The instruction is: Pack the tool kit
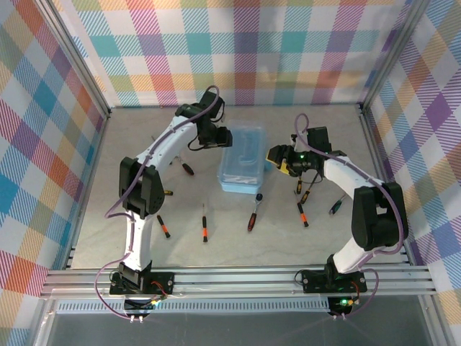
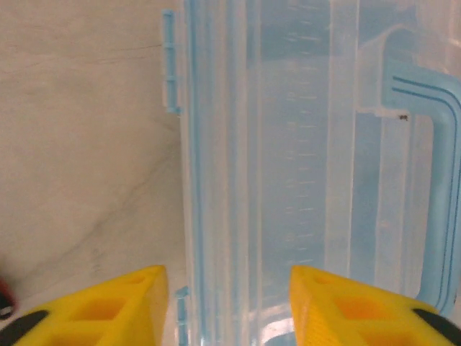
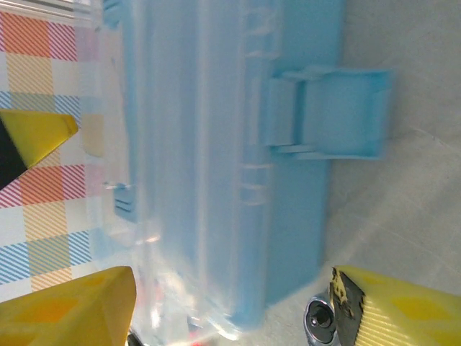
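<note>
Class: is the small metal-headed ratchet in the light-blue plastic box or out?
Out. The small metal-headed ratchet lies on the grey table near the light-blue plastic box.

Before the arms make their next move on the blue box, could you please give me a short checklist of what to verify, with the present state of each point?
1. Lid open for packing: not ok, it appears shut on the tool box.
2. Latch released: cannot tell.
3. Left gripper placed at the lid's edge: ok, the jaws stand one on each side of it.
4. Right gripper bracing the box: cannot tell; the jaws straddle a corner, but contact is unclear.
5. Tools packed: not ok, the ratchet and the screwdrivers lie on the table.
</note>
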Robot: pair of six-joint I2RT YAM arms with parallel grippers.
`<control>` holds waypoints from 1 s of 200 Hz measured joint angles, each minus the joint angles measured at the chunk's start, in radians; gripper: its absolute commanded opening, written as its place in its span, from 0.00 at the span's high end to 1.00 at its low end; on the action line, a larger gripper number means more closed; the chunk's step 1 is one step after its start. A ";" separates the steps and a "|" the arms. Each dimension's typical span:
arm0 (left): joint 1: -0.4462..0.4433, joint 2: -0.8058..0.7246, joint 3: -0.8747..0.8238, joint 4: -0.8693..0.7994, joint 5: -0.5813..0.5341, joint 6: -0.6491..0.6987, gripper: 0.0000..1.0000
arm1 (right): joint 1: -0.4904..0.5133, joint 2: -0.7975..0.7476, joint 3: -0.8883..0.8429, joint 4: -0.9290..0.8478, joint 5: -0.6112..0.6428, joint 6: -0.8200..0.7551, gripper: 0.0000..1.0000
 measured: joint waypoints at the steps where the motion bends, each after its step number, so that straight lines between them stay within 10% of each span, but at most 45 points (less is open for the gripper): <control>1: 0.000 0.001 0.000 0.003 0.002 -0.002 0.56 | 0.000 0.000 0.003 -0.002 0.000 0.000 0.28; 61: -0.048 0.025 0.047 0.053 -0.013 -0.077 0.05 | -0.001 0.031 0.158 -0.091 0.059 -0.053 0.31; 108: -0.101 0.032 0.097 0.005 -0.079 -0.067 0.00 | -0.001 0.098 0.204 -0.203 0.232 -0.083 0.54; 200: -0.116 0.196 0.264 -0.131 -0.192 0.000 0.00 | 0.121 0.232 0.272 -0.259 0.318 -0.108 0.49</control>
